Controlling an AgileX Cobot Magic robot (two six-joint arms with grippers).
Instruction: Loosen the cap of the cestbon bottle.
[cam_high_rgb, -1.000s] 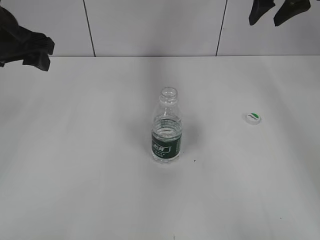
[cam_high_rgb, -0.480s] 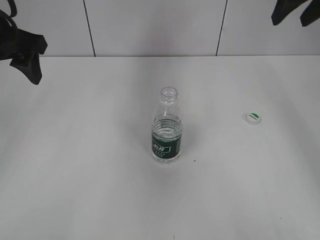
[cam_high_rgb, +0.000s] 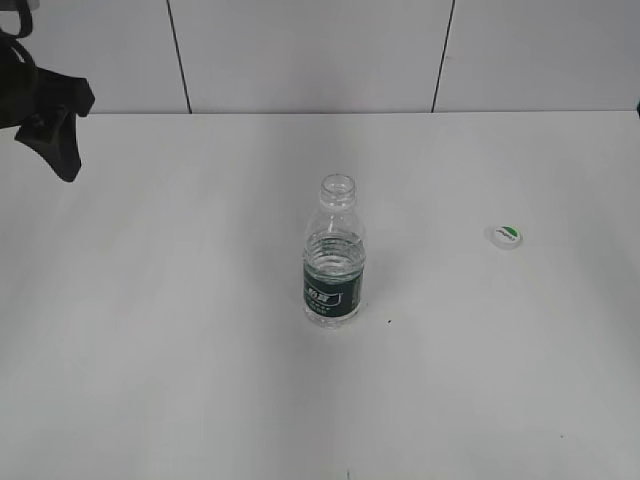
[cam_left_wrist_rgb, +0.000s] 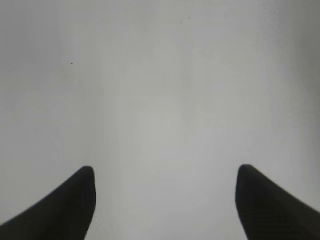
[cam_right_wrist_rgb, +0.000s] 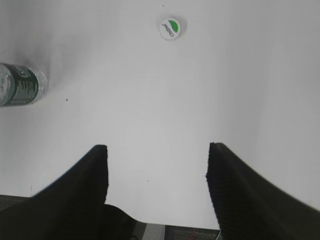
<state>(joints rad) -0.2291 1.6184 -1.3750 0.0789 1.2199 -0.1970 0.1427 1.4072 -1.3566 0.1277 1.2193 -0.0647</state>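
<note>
The cestbon bottle (cam_high_rgb: 334, 255) stands upright and uncapped in the middle of the white table, clear with a dark green label; its lower body also shows at the left edge of the right wrist view (cam_right_wrist_rgb: 20, 85). The white cap (cam_high_rgb: 506, 236) with a green mark lies on the table to the bottle's right, and shows at the top of the right wrist view (cam_right_wrist_rgb: 170, 28). My left gripper (cam_high_rgb: 55, 135) hangs at the far left, open and empty (cam_left_wrist_rgb: 165, 172). My right gripper (cam_right_wrist_rgb: 156, 150) is open and empty, out of the exterior view.
The white table (cam_high_rgb: 200, 380) meets a white panelled wall (cam_high_rgb: 300, 50) at the back. The table's edge shows at the bottom of the right wrist view (cam_right_wrist_rgb: 170, 231).
My right gripper has drawn back up and right, out of the exterior view. My left gripper has shifted left and lower. Bottle and cap have not moved.
</note>
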